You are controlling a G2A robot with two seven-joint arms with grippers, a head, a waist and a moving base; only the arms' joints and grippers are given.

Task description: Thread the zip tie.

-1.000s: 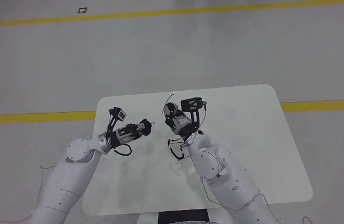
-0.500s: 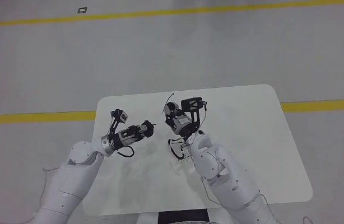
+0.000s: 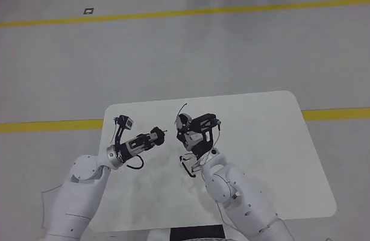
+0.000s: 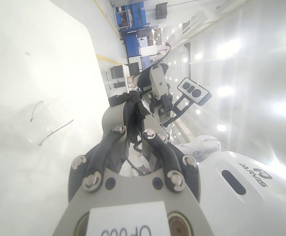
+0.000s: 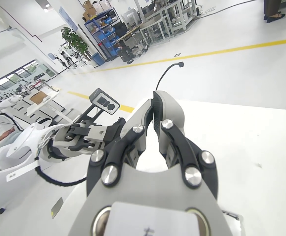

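My right gripper (image 5: 153,106) is shut on a thin black zip tie (image 5: 163,76). The tie curves up out of the fingertips and ends in a small square head. From above, the right gripper (image 3: 184,124) is held over the table's back middle, with the zip tie (image 3: 181,109) pointing away from me. My left gripper (image 3: 156,136) is level with it, a short gap to its left, fingers (image 4: 130,114) pressed together. A short dark tip pokes from it toward the right gripper (image 4: 155,87); I cannot tell what it is.
The white table (image 3: 269,144) has rounded corners and bare room on its right half. On the table (image 4: 22,74) below the grippers lie two thin dark lines (image 4: 55,130) on a faint clear patch. Black cables (image 3: 188,161) hang beside the right forearm.
The right wrist has turned a little, swinging its camera mount lower and tilting the zip tie slightly left. The left arm's elbow has shifted; its gripper stays almost where it was.
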